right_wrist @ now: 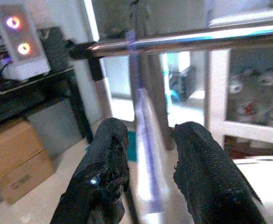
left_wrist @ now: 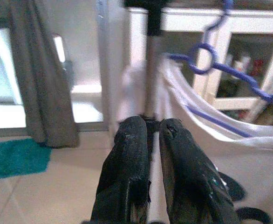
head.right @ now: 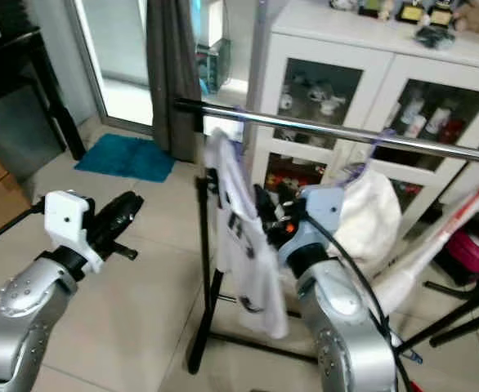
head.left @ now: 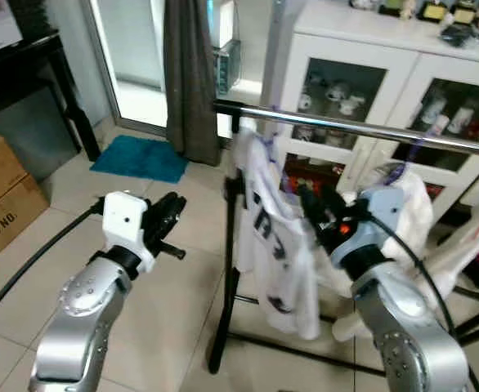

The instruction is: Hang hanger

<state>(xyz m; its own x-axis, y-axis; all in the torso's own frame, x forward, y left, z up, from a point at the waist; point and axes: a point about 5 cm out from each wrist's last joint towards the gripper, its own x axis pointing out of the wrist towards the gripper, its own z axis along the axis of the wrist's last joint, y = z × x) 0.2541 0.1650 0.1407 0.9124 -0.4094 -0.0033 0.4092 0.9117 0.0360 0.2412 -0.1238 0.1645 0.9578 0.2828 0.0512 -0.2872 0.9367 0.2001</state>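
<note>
A purple hanger [head.left: 266, 144] carrying a white printed shirt [head.left: 276, 245] hangs by its hook on the chrome rail [head.left: 362, 126] of a black clothes rack. My right gripper [head.left: 307, 198] is raised just in front of the shirt, below the rail. In the right wrist view that gripper [right_wrist: 150, 130] is open, and the blurred purple hanger [right_wrist: 143, 140] shows in the gap beyond its fingers. Off to the left of the rack my left gripper [head.left: 174, 211] is held up; the left wrist view shows it [left_wrist: 153, 125] shut on nothing, pointing at the rack's post.
A second purple hanger with a white garment [head.left: 403, 192] hangs further right on the rail. Behind stands a white glass-door cabinet [head.left: 411, 90]. A dark curtain [head.left: 189, 82], a teal mat [head.left: 140, 158], a cardboard box [head.left: 2, 192] and the rack's base bar [head.left: 305, 347] are nearby.
</note>
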